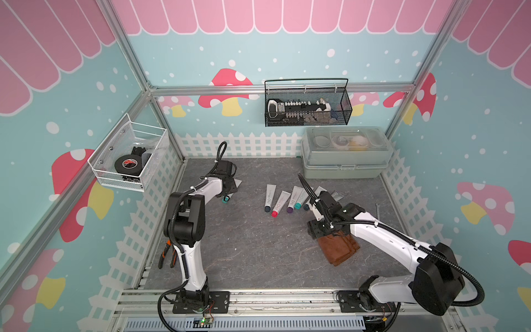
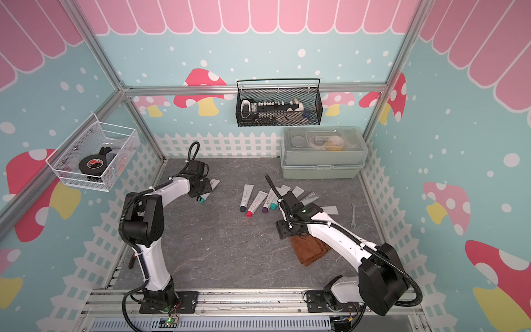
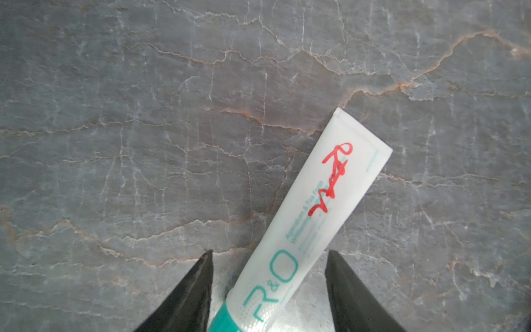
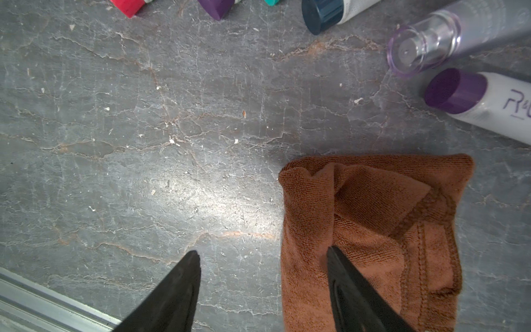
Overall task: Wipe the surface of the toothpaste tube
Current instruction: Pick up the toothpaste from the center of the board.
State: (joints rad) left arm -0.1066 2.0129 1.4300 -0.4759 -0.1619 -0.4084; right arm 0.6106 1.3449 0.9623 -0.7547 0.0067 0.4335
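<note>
The table (image 1: 258, 253) is surfaced in a grey stone pattern veined in white and rust, and pale flecks (image 4: 172, 140) are scattered over it in the right wrist view. It is enclosed by teal walls (image 1: 474, 138) printed with mushrooms, white dots, a picket fence along the foot and pink scallops above, all held in an aluminium frame (image 1: 258, 89).

A lidded grey-green box (image 1: 344, 168) is set at the back of the table, against the right-hand wall. Directly above the box a black mesh basket (image 1: 287, 122) is hung. Far to the left of the box a white wire basket (image 1: 149, 169) is fixed, with a roll of black tape (image 1: 128, 165) in it. Just in front of the box a row of tubes (image 1: 284, 199) is laid out.

The toothpaste tube (image 3: 310, 207), white with a teal cap and a red scribble, is laid flat well to the left of the box, apart from that row. The left jaws are held spread on either side of it near the cap end, with a gap seen on each side.

Further forward from the box a folded brown cloth (image 4: 373, 224) is laid. The right jaws are spread, one over the cloth and one over bare table. Whether the cloth is touched cannot be told.
</note>
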